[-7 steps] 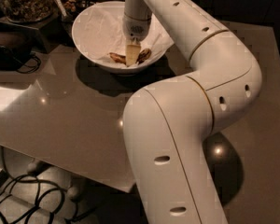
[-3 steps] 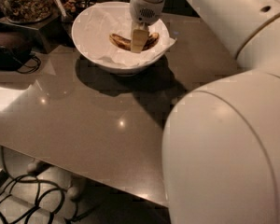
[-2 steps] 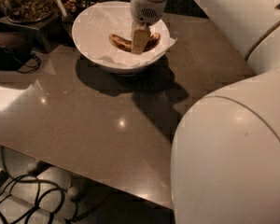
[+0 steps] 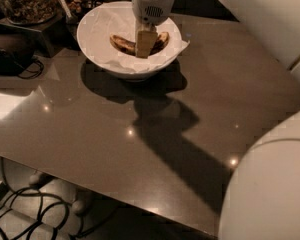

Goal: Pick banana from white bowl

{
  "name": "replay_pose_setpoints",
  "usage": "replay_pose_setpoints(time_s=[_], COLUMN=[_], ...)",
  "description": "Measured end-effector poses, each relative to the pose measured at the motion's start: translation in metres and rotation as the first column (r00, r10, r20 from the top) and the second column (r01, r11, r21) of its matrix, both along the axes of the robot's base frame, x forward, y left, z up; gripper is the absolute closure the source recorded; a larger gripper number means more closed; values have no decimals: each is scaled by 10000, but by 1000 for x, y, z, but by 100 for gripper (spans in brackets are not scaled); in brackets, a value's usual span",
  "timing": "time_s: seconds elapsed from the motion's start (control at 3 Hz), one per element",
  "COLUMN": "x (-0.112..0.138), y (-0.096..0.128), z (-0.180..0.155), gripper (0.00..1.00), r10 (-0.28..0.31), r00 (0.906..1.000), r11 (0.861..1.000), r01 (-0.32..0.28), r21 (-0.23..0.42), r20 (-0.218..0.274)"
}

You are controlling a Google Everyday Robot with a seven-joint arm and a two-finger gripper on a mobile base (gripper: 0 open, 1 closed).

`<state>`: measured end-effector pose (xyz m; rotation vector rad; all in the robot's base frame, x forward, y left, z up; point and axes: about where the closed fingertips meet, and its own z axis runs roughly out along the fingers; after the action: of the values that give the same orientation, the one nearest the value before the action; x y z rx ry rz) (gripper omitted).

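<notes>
— Rightward, toward 3 o'clock, the near arm link (image 4: 270,194) has swung, baring more table (image 4: 140,134).
— And the banana (image 4: 122,43)?
— Held above the white bowl (image 4: 92,39) at 11 o'clock; the gripper (image 4: 146,45) grips its middle. Nut jar (image 4: 27,1) beyond, 10 o'clock.

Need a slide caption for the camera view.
Gripper above the white bowl, holding the middle of the banana.
</notes>
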<state>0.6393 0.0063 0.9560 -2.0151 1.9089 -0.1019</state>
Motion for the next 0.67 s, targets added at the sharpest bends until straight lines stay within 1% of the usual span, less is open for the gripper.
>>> replay_pose_setpoints(time_s=[0.33, 0.67], x=[-28, -53], y=[3, 0], z=[16, 19], gripper=[100, 100], r10=[135, -56], r00=[9993, 9995], r11=[9999, 9998], r01=[-138, 50], r21=[73, 186], r20=[336, 318])
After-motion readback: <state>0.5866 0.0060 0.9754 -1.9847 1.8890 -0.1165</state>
